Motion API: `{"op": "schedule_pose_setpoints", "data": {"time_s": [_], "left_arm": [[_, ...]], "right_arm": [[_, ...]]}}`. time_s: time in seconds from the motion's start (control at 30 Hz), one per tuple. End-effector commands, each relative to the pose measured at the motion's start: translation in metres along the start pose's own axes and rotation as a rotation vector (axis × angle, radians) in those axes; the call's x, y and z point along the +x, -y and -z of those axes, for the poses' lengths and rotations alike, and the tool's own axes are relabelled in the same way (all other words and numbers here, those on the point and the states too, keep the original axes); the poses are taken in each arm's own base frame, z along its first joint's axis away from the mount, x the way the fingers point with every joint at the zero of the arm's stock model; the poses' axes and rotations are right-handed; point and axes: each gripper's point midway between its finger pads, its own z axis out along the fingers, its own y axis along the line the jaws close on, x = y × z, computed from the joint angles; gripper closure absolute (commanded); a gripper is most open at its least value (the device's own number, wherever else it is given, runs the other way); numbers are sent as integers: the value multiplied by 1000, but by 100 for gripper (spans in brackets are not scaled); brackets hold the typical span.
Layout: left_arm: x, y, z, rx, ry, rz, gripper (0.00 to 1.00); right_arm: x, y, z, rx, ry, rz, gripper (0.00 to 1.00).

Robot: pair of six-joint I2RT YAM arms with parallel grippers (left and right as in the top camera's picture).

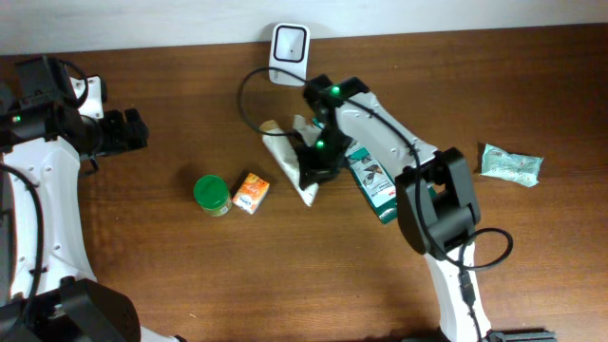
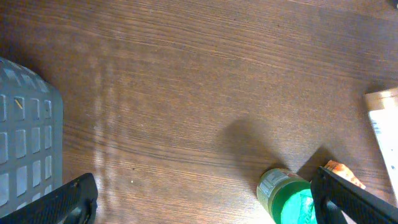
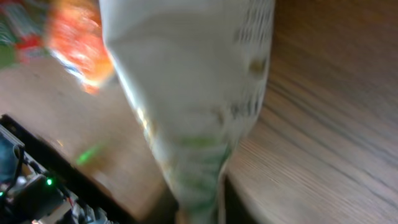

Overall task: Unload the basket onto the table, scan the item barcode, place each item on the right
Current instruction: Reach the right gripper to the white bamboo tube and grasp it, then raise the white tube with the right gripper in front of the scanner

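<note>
Brown wooden table [image 1: 142, 266]; right jaws pinch white pouch [image 1: 283, 158] near scanner [image 1: 289, 47].

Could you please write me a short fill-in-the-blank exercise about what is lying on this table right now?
1. The small round jar has a ____ lid.
2. The small orange carton lies right next to that ____.
3. The flat pouch beneath the right tool is mostly ____.
4. The left tool has its jaws ____.
Missing words: green; jar; white; open.

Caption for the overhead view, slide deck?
Right gripper grips white pouch below scanner; left gripper open, far left.
</note>
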Motion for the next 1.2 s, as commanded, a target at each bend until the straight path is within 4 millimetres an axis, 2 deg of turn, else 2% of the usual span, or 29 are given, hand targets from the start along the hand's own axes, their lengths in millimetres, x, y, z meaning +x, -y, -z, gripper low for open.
{"op": "schedule_pose_setpoints", "data": {"time_s": [0.0, 0.07, 0.17, 0.33, 0.4, 0.5, 0.67, 0.77, 0.83, 1.0, 1.07, 1.1, 1.13, 1.17], "left_arm": [[-4, -2, 4, 0, 15, -12, 1], [-4, -2, 4, 0, 15, -11, 1], [-4, -2, 4, 0, 15, -12, 1], [-4, -2, 4, 0, 15, -11, 1], [-4, -2, 4, 0, 15, -11, 1], [-4, -2, 4, 0, 15, -12, 1], [-4, -2, 4, 0, 15, -12, 1], [-4, -2, 4, 0, 15, -12, 1], [-4, -2, 4, 0, 15, -11, 1], [-3, -2, 4, 0, 14, -11, 1], [-3, -2, 4, 0, 14, -11, 1], [-3, -2, 4, 0, 14, -11, 1], [-3, -2, 4, 0, 14, -12, 1], [-3, -2, 4, 0, 14, -12, 1]], "right_arm": [[18, 2, 1, -30, -35, -30, 36], [24, 11, 1, 23, -57, -4, 30], [16, 21, 5, 58, -26, 64, 30], [-42, 33, 49, 71, 211, 134, 30], [-60, 40, 59, 74, 289, 149, 30], [-68, 39, 56, 67, 311, 184, 30], [-71, 13, 27, 80, 290, 289, 31], [-74, 16, 6, 75, 261, 261, 32], [-72, 22, -8, 70, 229, 238, 37], [-69, 33, -24, 71, 186, 190, 51], [-67, 39, -30, 68, 170, 161, 67], [-66, 42, -30, 64, 166, 145, 87], [-66, 41, -29, 49, 167, 144, 96], [-66, 34, -24, -9, 175, 143, 96]]}}
